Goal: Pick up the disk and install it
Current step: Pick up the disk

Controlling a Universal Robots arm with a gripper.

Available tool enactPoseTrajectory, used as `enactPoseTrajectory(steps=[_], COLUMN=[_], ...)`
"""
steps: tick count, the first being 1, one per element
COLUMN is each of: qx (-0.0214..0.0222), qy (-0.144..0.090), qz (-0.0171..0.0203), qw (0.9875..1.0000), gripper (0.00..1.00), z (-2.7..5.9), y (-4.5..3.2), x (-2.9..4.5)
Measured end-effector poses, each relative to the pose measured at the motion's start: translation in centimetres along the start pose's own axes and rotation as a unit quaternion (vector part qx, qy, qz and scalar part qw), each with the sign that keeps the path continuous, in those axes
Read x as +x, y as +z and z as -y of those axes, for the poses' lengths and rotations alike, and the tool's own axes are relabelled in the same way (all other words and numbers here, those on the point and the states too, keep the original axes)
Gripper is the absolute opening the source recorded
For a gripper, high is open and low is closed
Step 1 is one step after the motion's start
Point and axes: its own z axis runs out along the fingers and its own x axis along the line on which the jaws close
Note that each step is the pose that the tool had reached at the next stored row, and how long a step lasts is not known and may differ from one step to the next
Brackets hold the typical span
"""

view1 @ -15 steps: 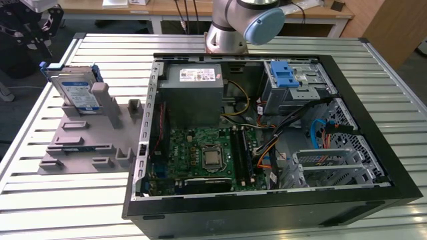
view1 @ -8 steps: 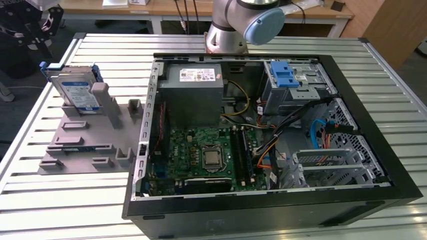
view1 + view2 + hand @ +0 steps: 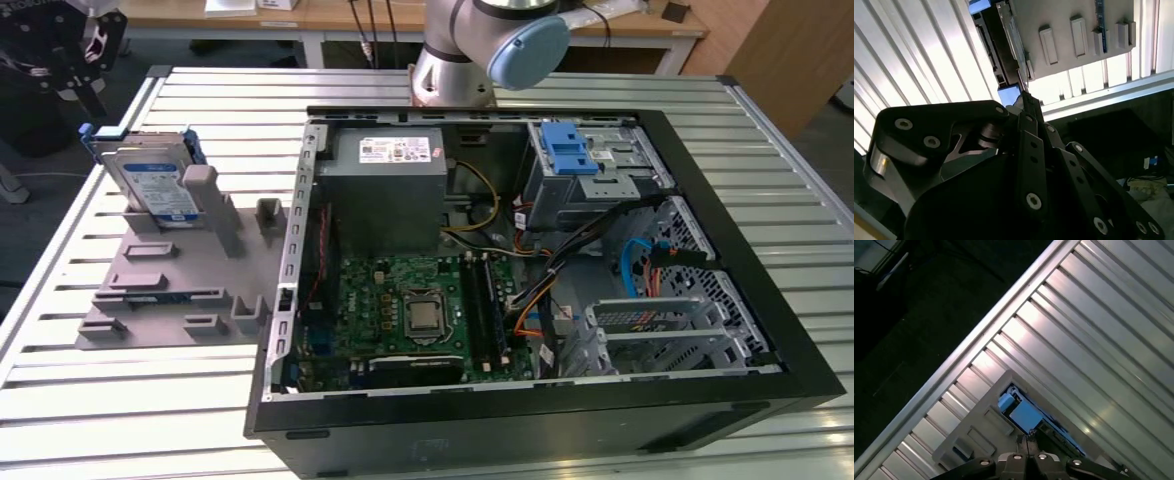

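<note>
Exterior view: disk (image 3: 150,183) in grey fixture (image 3: 158,272)

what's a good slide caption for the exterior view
The disk stands upright in the grey holder at the exterior view's left, beside the open computer case, gripper close to it.

The disk (image 3: 150,185) is silver with a white-and-blue label and blue edging, the ribbed tabletop (image 3: 134,400) silvery, the holder (image 3: 160,290) grey.
</note>
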Motion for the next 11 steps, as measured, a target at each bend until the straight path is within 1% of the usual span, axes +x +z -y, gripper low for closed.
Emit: enactPoseTrajectory(steps=[4, 8, 11], qx=[0.0003, 0.0004, 0.0004], qy=[-0.030, -0.057, -0.073], qz=[-0.0007, -0.0015, -0.0020], qw=[0.9995, 0.9984, 0.9973], gripper=[0.11, 0.11, 0.11], z=[0.00, 0.00, 0.00], y=[0.02, 0.03, 0.04], x=[0.00, 0.00, 0.00])
